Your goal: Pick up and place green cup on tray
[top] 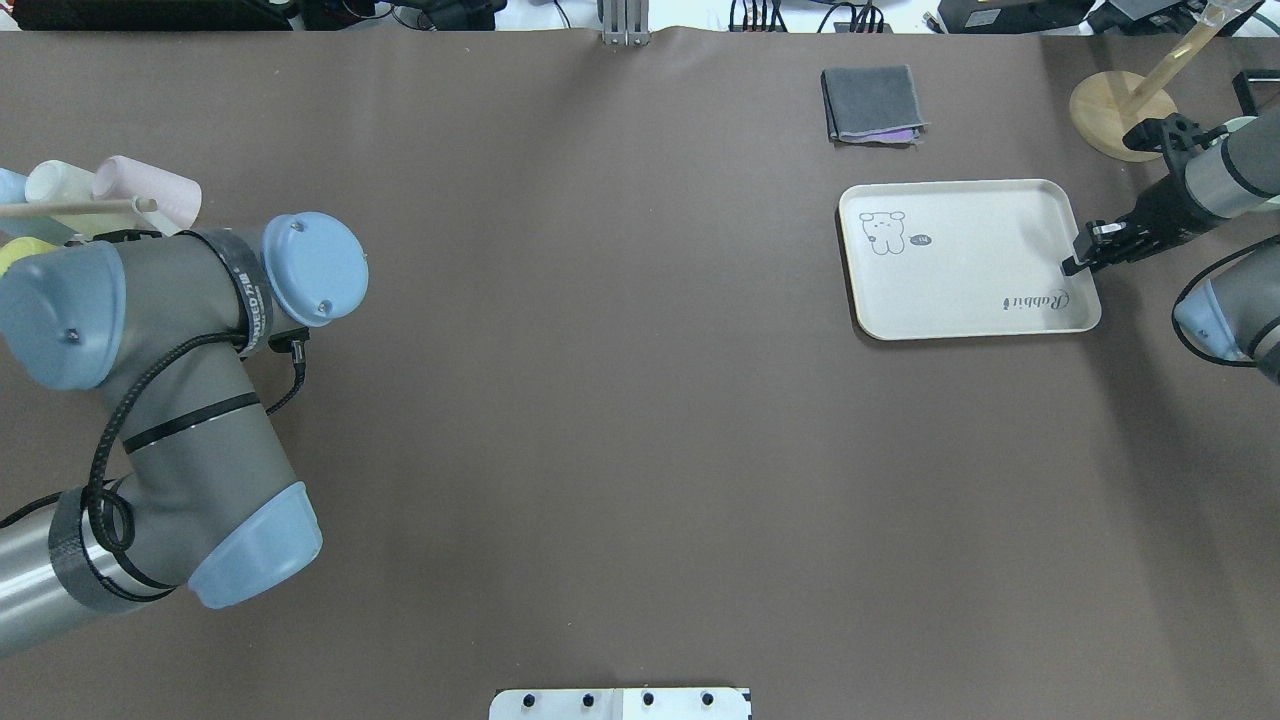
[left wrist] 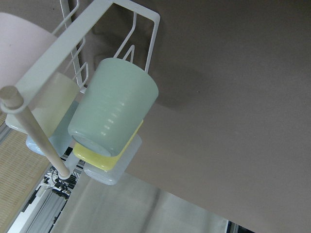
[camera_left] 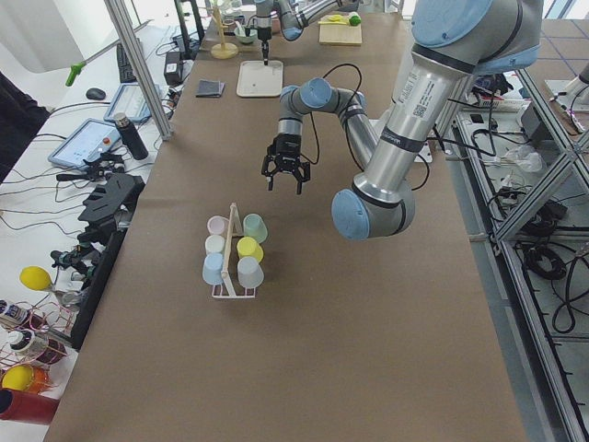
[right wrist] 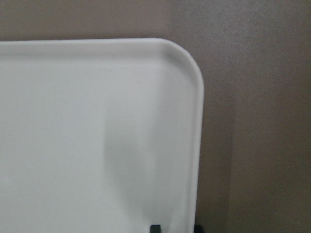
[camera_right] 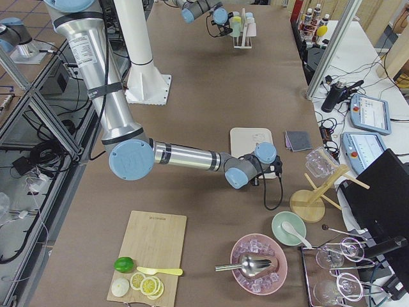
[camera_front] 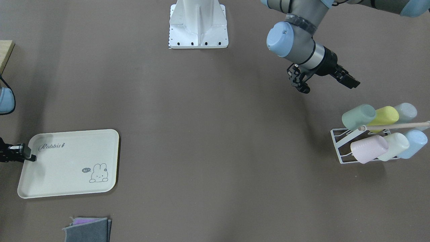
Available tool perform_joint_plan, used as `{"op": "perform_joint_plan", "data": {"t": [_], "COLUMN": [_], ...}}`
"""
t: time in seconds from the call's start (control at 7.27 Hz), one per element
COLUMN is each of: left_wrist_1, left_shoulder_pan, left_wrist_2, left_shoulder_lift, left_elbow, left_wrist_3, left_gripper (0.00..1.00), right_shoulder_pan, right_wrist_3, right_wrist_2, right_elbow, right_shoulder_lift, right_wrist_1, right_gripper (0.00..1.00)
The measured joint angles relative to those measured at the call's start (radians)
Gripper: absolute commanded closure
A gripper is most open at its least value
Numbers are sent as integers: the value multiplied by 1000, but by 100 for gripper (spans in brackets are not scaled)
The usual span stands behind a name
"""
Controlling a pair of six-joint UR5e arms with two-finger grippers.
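A long brown counter point(top: 600, 400) carries a cream Rabbit tray point(top: 960, 290) at the robot's right end and a white wire cup rack point(camera_front: 336, 144) at its left end, well apart. The green cup point(camera_front: 357, 116) rests tilted on the rack, at the corner nearest the left gripper point(camera_front: 352, 82). That gripper's jaws hold nothing and point toward the cup from close by, spread wide open. The right gripper point(top: 1085, 255) hovers at the tray's rim, far from the cup, its jaws partly open.
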Motion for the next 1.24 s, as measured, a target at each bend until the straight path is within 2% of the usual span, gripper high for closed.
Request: {"op": "perform_joint_plan", "data": {"t": [0.69,0.83,1.1,1.24], "left_wrist_1": [-84,-119,-271,-326], "left_shoulder_pan": [85,94,99,100], "left_wrist_2": [200,265,417,457], "left_shoulder_lift": [106,121,175,199], "left_elbow": [-8,-12,-11,-10], "left_wrist_3": [18,58,263,335], "left_gripper": [2,2,2,2], "right_shoulder_pan": [4,4,2,-1], "right_wrist_3": [40,40,40,40], "right_wrist_2": [19,19,15,13], "right_elbow": [6,6,1,-1], "right_shoulder_lift": [16,17,17,17], "right_wrist_1": [-5,-5,-5,-6], "right_gripper": [76,76,76,76]}}
